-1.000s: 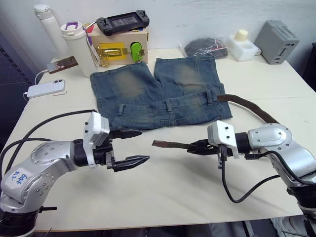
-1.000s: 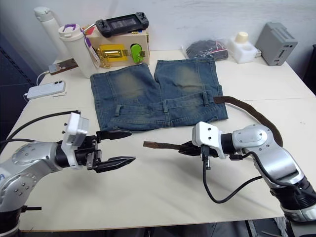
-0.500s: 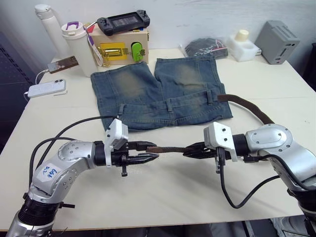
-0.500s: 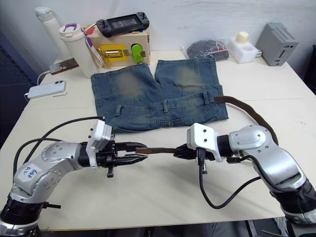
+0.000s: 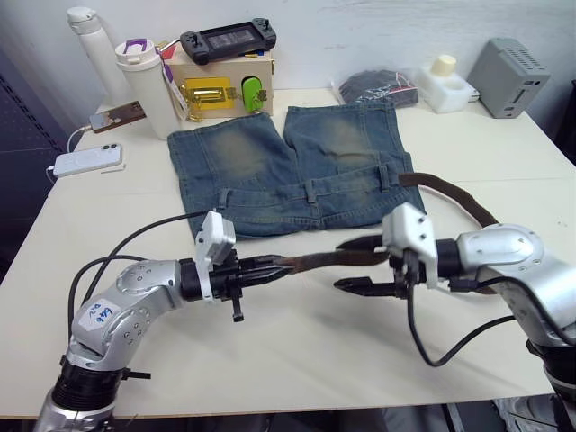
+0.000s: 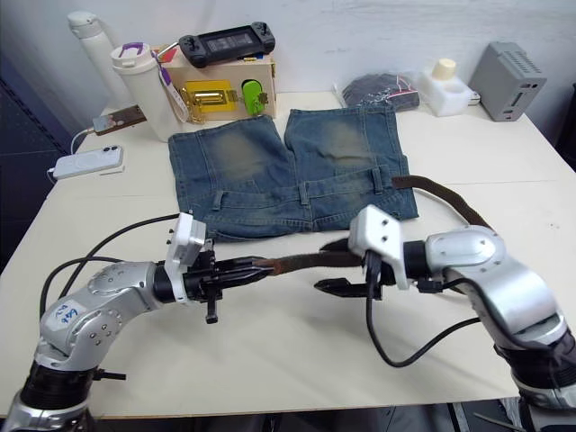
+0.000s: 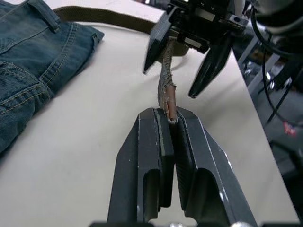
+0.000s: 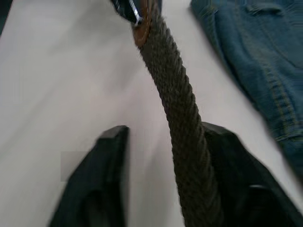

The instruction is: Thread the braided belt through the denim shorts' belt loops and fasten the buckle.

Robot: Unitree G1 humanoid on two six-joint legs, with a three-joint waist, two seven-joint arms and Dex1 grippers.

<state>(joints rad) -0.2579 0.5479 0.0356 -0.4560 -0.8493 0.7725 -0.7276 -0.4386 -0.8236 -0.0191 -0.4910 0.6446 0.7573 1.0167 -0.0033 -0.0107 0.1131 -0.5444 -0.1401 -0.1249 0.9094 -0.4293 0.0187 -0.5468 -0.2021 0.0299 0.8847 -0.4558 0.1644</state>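
Head view: shorts (image 5: 297, 166) lie flat mid table (image 5: 270, 360); belt (image 5: 319, 260) runs from their right waist, round behind the R arm, to a tip between the grippers. L gripper (image 5: 270, 266) pinches that tip; R gripper (image 5: 353, 265) jaws spread.

L wrist: jaws pressed on belt tip (image 7: 169, 101).

R wrist: belt (image 8: 177, 106) lies along one spread jaw.
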